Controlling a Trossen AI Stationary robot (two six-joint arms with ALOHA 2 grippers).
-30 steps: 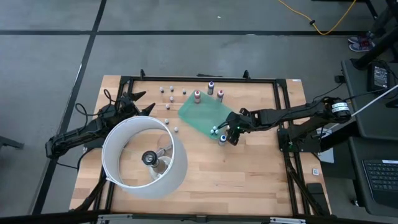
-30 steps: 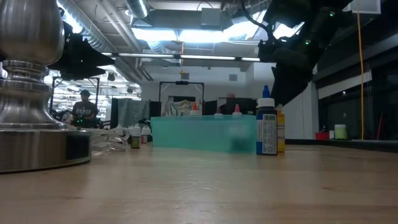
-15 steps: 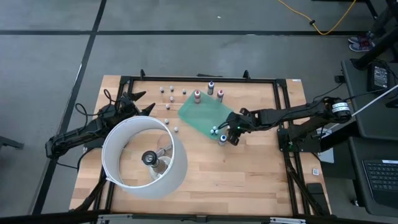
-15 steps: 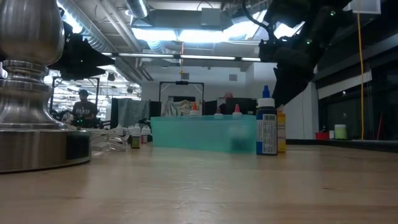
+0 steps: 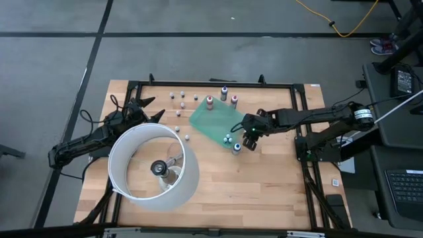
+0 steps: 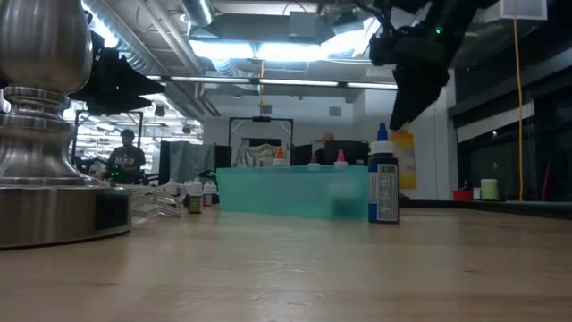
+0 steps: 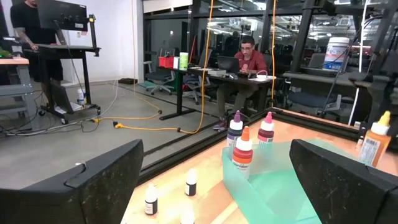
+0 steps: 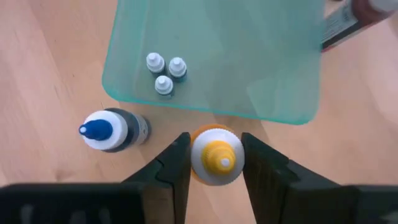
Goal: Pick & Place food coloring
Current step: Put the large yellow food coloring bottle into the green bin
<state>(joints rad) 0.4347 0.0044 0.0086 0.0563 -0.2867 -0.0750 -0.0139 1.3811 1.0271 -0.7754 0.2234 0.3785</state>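
The food coloring is a set of tiny bottles. Several small ones [image 5: 180, 99] stand at the far side of the table. Two taller ones [image 5: 224, 92] stand behind the green bin and one stands in it, and three tiny ones [image 8: 165, 73] stand in the bin's near corner. A blue-capped bottle [image 8: 112, 129] stands upright on the wood. My right gripper [image 8: 214, 142] is shut on an orange bottle with a yellow cap [image 6: 405, 161]. My left gripper [image 7: 224, 180] waits open at the table's left, behind the lamp. My right gripper pinches the orange bottle's cap between its two fingers [image 8: 174, 165]. The fingers come from above, slanting down. The bottle hangs about upright below them, cap up, its bottom [image 6: 405, 184] clear of the table.
A lamp with a big white ring shade [image 5: 153, 165] and a metal base [image 6: 45, 134] fills the near left of the table. A black frame [image 5: 301, 119] runs round the table's edges. Bare wood lies at the near right. People work in the room beyond the table.
My right gripper has risen, carrying the orange bottle. The bottle stood on the table next to the blue-capped bottle half a second ago and now hangs clear above it. The blue-capped bottle has stayed in place.
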